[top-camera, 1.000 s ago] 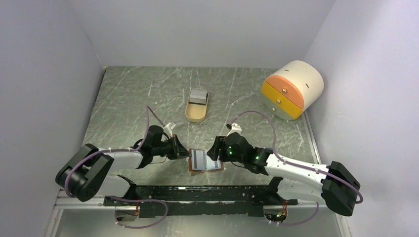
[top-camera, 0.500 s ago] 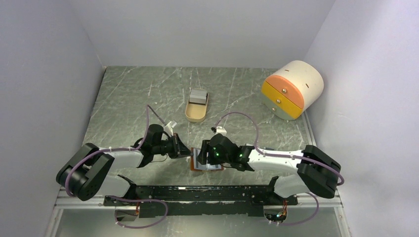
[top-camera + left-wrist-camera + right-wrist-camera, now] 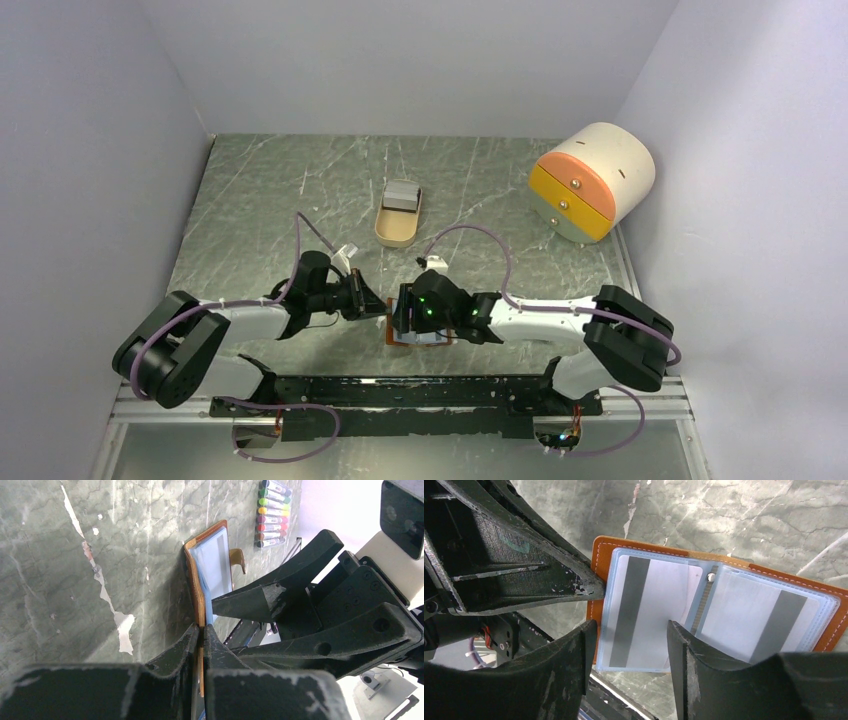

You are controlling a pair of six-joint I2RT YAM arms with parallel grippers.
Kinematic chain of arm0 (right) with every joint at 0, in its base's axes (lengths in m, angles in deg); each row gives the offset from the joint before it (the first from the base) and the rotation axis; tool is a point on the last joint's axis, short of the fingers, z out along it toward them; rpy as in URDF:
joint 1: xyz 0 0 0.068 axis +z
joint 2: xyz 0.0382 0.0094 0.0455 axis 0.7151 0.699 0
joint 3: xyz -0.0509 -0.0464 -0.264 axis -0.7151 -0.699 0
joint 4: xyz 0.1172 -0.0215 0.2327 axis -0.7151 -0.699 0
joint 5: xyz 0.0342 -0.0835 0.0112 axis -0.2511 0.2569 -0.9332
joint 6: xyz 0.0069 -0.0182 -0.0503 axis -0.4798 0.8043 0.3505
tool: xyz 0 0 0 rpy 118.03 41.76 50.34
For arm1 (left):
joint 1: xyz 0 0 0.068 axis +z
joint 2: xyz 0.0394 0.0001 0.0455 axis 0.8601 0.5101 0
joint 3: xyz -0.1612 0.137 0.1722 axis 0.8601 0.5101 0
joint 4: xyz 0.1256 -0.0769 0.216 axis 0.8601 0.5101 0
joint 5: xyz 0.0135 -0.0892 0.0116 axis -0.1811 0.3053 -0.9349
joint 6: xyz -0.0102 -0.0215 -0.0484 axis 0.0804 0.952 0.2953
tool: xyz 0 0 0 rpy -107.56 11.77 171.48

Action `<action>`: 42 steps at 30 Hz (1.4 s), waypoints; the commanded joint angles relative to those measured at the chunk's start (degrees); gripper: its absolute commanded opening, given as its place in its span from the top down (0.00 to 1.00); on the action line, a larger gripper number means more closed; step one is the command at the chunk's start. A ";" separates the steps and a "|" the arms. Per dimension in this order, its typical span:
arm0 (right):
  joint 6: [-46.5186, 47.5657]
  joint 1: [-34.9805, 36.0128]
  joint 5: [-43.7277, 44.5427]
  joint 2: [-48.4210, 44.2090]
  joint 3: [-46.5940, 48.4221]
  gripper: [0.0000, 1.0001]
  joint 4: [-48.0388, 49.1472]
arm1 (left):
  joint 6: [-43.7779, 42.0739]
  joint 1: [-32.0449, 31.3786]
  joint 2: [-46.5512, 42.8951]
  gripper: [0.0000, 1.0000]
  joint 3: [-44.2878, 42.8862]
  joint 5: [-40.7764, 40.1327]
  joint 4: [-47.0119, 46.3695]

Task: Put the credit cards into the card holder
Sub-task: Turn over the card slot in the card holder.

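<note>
The brown card holder (image 3: pixel 418 341) lies open near the table's front edge. In the right wrist view the card holder (image 3: pixel 599 555) shows clear blue-edged sleeves with two grey-white credit cards, one on the left (image 3: pixel 659 605) and one on the right (image 3: pixel 749 615), each with a dark stripe. My left gripper (image 3: pixel 380 308) is shut on the holder's left leather edge, as the left wrist view (image 3: pixel 202 630) shows. My right gripper (image 3: pixel 405 312) is open and empty, its fingers straddling the left card from just above in its wrist view (image 3: pixel 631 625).
A tan oval tray (image 3: pixel 385 232) with a grey-white stack (image 3: pixel 402 195) stands mid-table. A cream and orange drawer box (image 3: pixel 590 180) stands at the back right. Coloured pens (image 3: pixel 272 512) lie beyond the holder. The black rail (image 3: pixel 400 395) runs along the front.
My right arm has moved left, bringing its open gripper over the holder's left half. The left gripper and the holder have stayed put.
</note>
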State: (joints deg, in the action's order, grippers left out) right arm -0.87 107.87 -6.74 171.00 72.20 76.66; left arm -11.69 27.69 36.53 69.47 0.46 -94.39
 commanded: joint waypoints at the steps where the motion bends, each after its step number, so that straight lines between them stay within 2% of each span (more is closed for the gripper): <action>1: -0.50 0.30 1.97 -0.62 0.20 0.44 -0.65 | 0.24 -0.21 -0.89 0.91 -1.04 1.35 -1.59; 12: -1.11 0.35 2.63 -3.90 -0.06 0.43 -1.48 | -0.03 -0.22 -0.77 0.91 -1.07 1.05 -1.28; 33: -0.85 0.23 3.50 -0.69 -0.40 0.47 -2.42 | 0.67 -0.44 -0.66 0.91 -0.47 1.14 -2.33; 42: 0.56 0.26 5.99 -2.57 0.65 0.47 -7.31 | 0.49 -0.48 -1.13 0.91 -0.38 0.82 -1.83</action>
State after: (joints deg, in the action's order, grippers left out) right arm -1.62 107.94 -4.20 169.86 72.17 74.25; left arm -11.32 27.49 36.53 69.47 0.41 -94.39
